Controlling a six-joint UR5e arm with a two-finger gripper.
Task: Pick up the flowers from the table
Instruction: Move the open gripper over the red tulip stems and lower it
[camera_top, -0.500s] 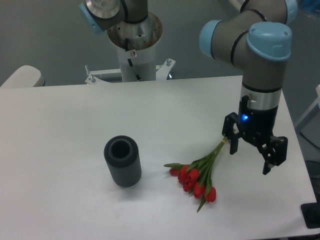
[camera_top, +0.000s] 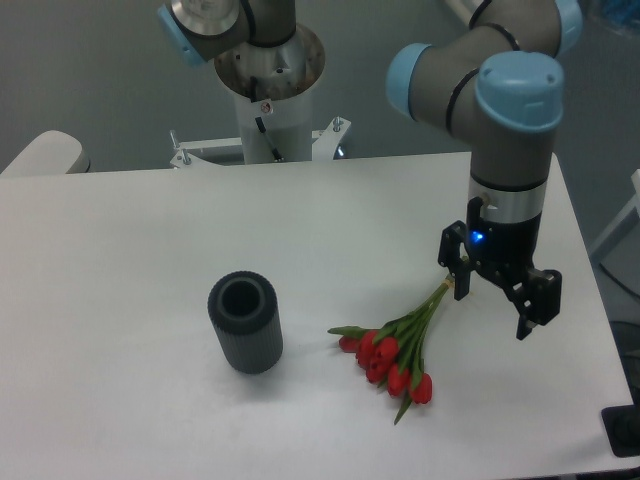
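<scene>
- A dark grey ribbed cylinder (camera_top: 245, 322) stands upright left of centre on the plain white matte table (camera_top: 120, 260).
- The bunch of red tulips with green stems (camera_top: 395, 350) lies flat on the table, right of centre, buds nearest.
- The black two-finger gripper (camera_top: 492, 303) hangs released beside the stem ends, grasping nothing.
- A grey wall lies beyond.

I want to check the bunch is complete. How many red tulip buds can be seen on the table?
About 7, clustered at the low end of the flowers on the table, right of the dark cylinder. They overlap, so one or two may be hidden.
</scene>
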